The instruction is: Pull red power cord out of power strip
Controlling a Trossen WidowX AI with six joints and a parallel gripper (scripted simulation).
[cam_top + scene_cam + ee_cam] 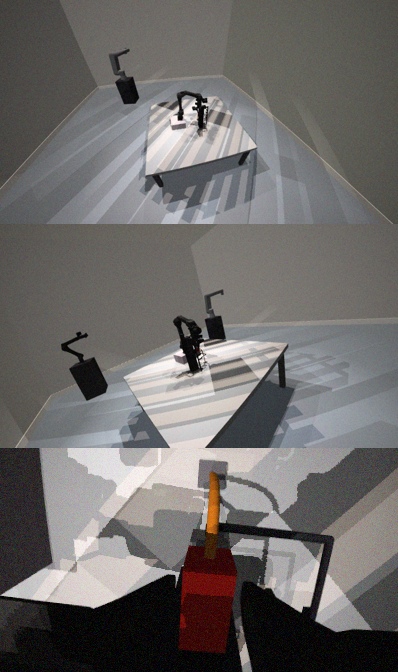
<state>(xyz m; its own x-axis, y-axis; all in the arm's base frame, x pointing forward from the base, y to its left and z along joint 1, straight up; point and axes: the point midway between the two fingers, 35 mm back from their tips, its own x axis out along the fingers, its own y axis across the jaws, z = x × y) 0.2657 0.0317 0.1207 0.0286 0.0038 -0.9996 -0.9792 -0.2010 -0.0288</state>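
In the wrist view the red plug [207, 603] sits between my two dark fingers, with the orange-red cord [214, 503] running from its top to a grey square on the table. My gripper [210, 583] is partly open. Its fingers flank the plug, and a thin gap shows on the right side. In the top and exterior views the arm [189, 95] [183, 324] bends down over the dark upright power strip [200, 118] [192, 360]. A speck of red [199, 351] shows beside the strip. The socket itself is hidden.
A thin dark frame [325, 568] stands right of the plug. A white box [178, 124] [180, 358] lies at the arm's base on the table [194, 155] [194, 404]. Two other arms on dark blocks [127, 89] [88, 379] stand off the table.
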